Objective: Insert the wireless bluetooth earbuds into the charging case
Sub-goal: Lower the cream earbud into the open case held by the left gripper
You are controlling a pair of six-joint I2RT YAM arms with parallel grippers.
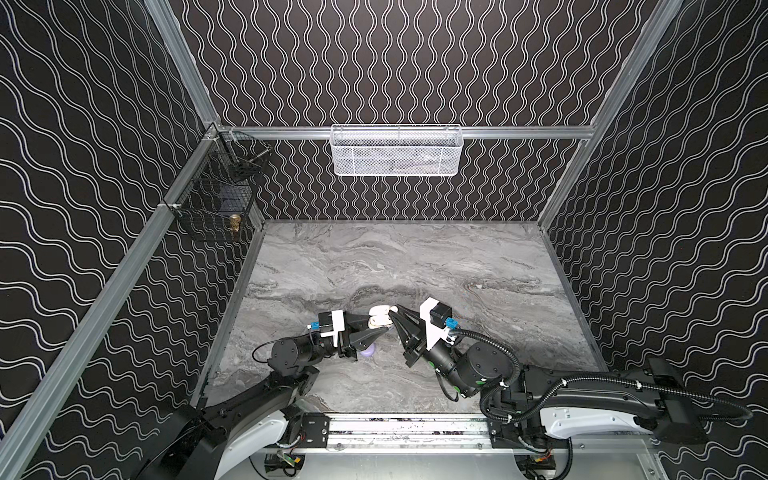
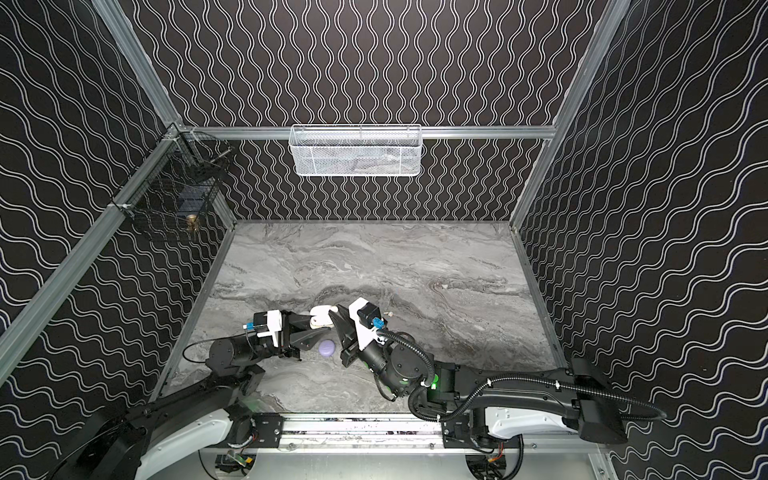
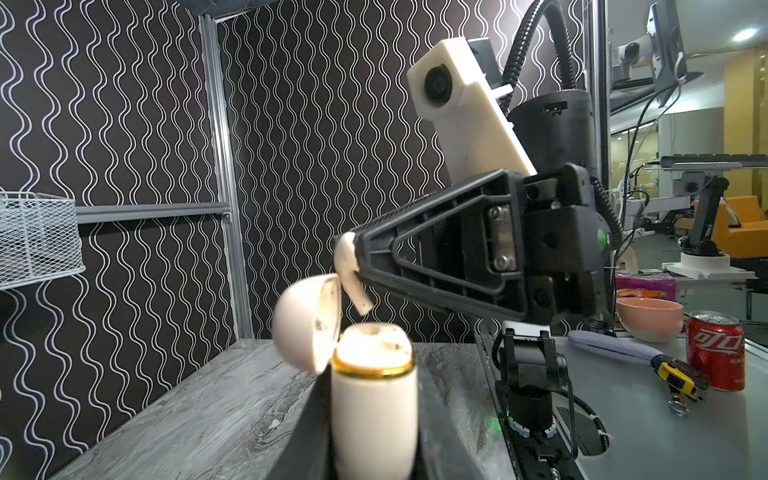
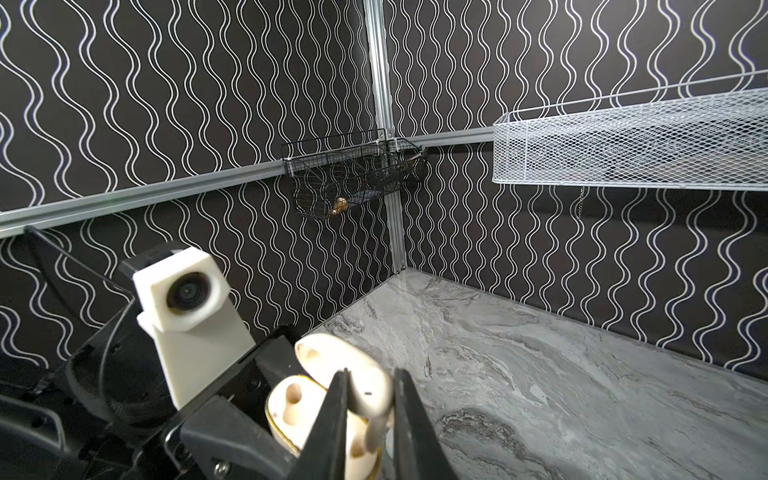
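Over the front half of the grey marbled tabletop (image 1: 415,257), the right claw (image 3: 353,257) pinches the bulb of a tiny white stemmed plastic earbud (image 3: 345,257) (light, glossy, likely slippery), its stem just above the open white charging case (image 3: 374,399) clamped upright in the left claw (image 1: 377,325).

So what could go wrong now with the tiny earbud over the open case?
1. The earbud in the right gripper is tilted, its stem close to the open lid of the case held by the left gripper, so it might bump the lid and miss its hole.
2. The right gripper pinches only its rounded top; a knock could make it slip out.
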